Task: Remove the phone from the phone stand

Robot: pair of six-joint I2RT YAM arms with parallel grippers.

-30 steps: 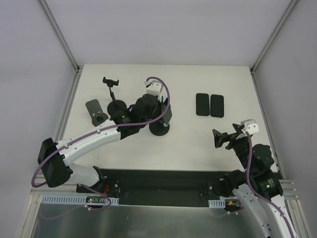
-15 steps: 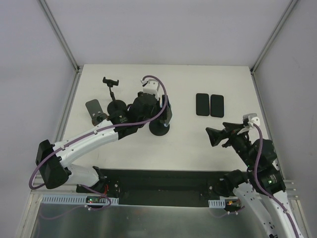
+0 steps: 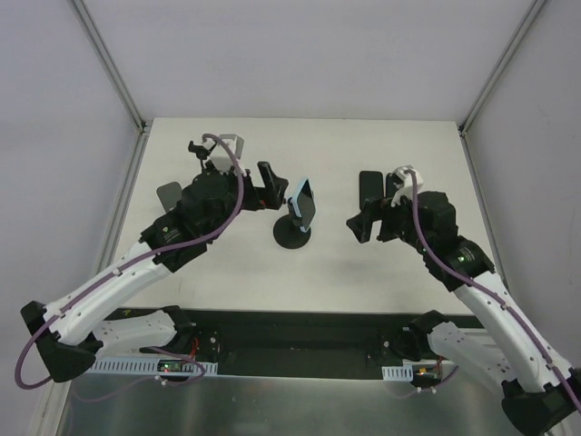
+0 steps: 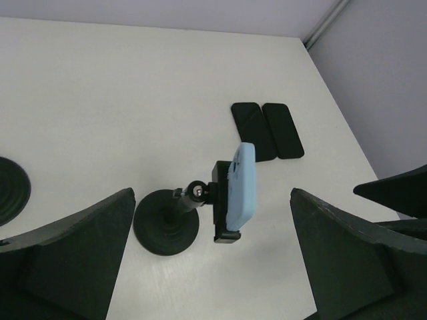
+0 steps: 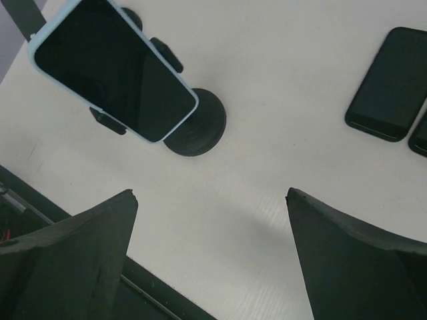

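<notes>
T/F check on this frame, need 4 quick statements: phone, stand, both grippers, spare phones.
1. The phone sits clamped in the stand. True.
2. The left gripper is shut on the phone. False: its jaws are wide open and clear of the phone.
3. The two black phones lie flat side by side on the table. True.
4. The right gripper holds a black phone. False: it is open and empty, with both black phones on the table.
</notes>
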